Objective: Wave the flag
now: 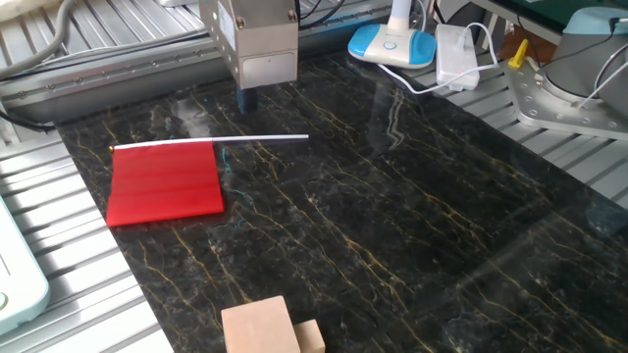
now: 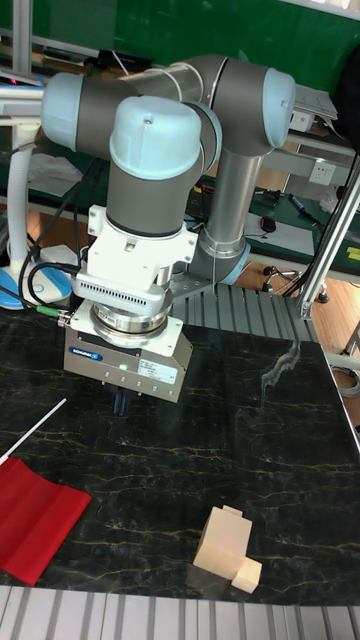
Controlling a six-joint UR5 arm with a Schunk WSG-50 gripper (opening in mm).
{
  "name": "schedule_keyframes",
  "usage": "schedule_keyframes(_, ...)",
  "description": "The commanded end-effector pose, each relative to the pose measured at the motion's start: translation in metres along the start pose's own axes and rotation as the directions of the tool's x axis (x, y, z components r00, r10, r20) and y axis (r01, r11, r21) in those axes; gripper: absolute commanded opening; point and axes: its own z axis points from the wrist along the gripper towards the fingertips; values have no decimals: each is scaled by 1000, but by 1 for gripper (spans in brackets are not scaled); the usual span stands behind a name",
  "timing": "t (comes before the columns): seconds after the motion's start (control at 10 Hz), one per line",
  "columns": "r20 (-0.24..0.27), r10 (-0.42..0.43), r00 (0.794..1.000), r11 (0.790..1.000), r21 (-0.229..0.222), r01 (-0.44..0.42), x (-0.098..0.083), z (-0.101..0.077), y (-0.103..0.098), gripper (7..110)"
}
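The flag lies flat on the dark marble table (image 1: 412, 226), left of centre. Its red sheet (image 1: 165, 183) hangs off a thin white stick (image 1: 260, 139) that juts out to the right. My gripper (image 1: 247, 106) hovers above the table just behind the stick's free end and touches nothing. The dark fingers look pressed together with nothing between them. In the tall fixed view the gripper (image 2: 120, 408) hangs under the arm, with the red sheet (image 2: 35, 515) and stick (image 2: 35, 428) at the lower left.
Three pale wooden blocks (image 1: 260, 328) sit at the table's front edge, also the blocks (image 2: 225, 545). A blue-and-white lamp base (image 1: 392, 44) and a white adapter (image 1: 456, 54) with cable stand at the back right. Slatted metal rails (image 1: 59, 265) border the table on the left.
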Motion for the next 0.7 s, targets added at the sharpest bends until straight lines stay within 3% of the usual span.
schedule_keyframes(0.0, 5, -2, 1000, 1000, -27, 2, -1, -1, 6, 7)
schedule_keyframes(0.4, 85, -10, 996, 997, -71, 16, -21, -3, 17, 7)
schedule_keyframes(0.6, 81, -8, 997, 998, -60, 13, -20, -2, 14, 7)
